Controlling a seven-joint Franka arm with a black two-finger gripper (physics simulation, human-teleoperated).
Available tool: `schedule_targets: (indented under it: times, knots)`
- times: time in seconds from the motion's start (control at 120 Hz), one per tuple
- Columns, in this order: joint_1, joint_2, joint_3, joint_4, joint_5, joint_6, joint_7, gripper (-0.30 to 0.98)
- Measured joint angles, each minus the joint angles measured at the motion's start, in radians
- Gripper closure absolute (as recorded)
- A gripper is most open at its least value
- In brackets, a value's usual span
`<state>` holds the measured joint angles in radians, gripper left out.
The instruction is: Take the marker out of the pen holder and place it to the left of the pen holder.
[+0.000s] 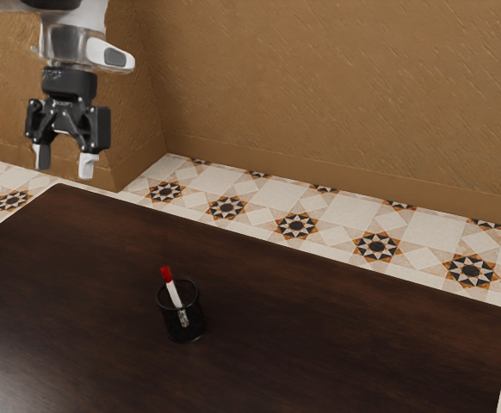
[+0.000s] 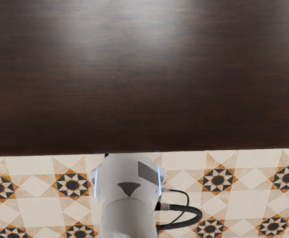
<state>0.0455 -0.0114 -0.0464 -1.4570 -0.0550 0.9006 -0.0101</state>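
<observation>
The jaws stand open, spread apart with nothing between them, in the exterior view's upper left. They point downward, high up and well apart from both the marker and the pen holder.

The marker is in the pen holder, its red end uppermost and sticking out above the rim, its white barrel running down inside. Its long axis is steep but tilted: the red end points up and toward the exterior view's left, while the lower end slants down toward the exterior view's right and shows through the dark mesh wall. The barrel leans by the rim on the exterior view's left side.

The pen holder, round and black, stands upright on the dark wooden surface. Beyond the surface lie a floor of patterned star tiles and a tan wall.

In the wrist view, the white arm base is just beside the edge of the surface, with a black cable looping out from it.
</observation>
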Motion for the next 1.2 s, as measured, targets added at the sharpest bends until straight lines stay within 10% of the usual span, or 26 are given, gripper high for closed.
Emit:
schedule_targets:
  times: [0.433, 0.675, 1.2]
  knots:
    - [0.038, 0.535, 0.019, 0.054, -0.084, 0.379, -0.014, 0.00]
    - [0.047, 0.581, 0.122, -0.009, -0.317, 0.431, -0.021, 0.13]
    - [-0.019, 0.599, 0.200, -0.025, -0.363, 0.422, -0.030, 0.54]
